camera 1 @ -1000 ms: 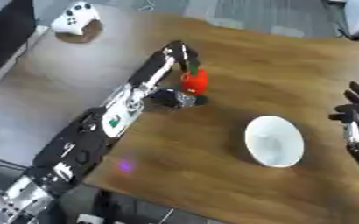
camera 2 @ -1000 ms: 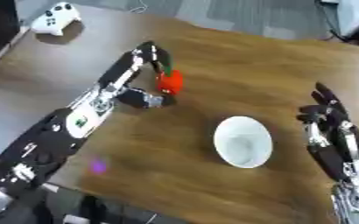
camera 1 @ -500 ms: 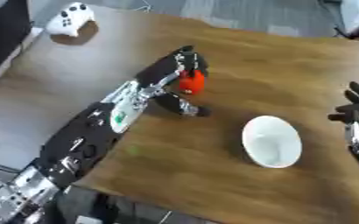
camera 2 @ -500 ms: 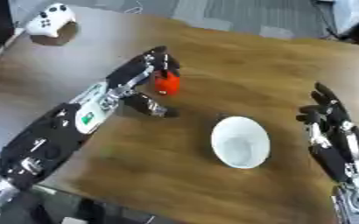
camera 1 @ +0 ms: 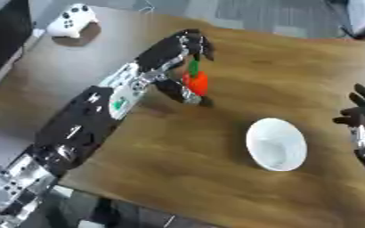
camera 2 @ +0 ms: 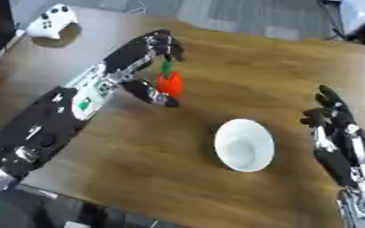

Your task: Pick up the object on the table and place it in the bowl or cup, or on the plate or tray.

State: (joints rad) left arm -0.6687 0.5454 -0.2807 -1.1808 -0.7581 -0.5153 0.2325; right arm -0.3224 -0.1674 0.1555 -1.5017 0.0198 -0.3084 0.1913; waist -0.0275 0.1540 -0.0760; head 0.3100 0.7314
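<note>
Both views: left robot hand [camera 1: 178,46] pinching red object [camera 1: 196,83]; bowl [camera 2: 244,144] apart.

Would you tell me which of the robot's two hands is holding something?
The left hand, pinching the red object by its green top; the right hand rests open and empty.

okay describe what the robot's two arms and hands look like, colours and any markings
Both arms are mostly black with silver metal at the joints. The left arm has a white panel with a small green mark on its forearm, and a black left hand. The right hand is black with silver links along its fingers and wrist.
</note>
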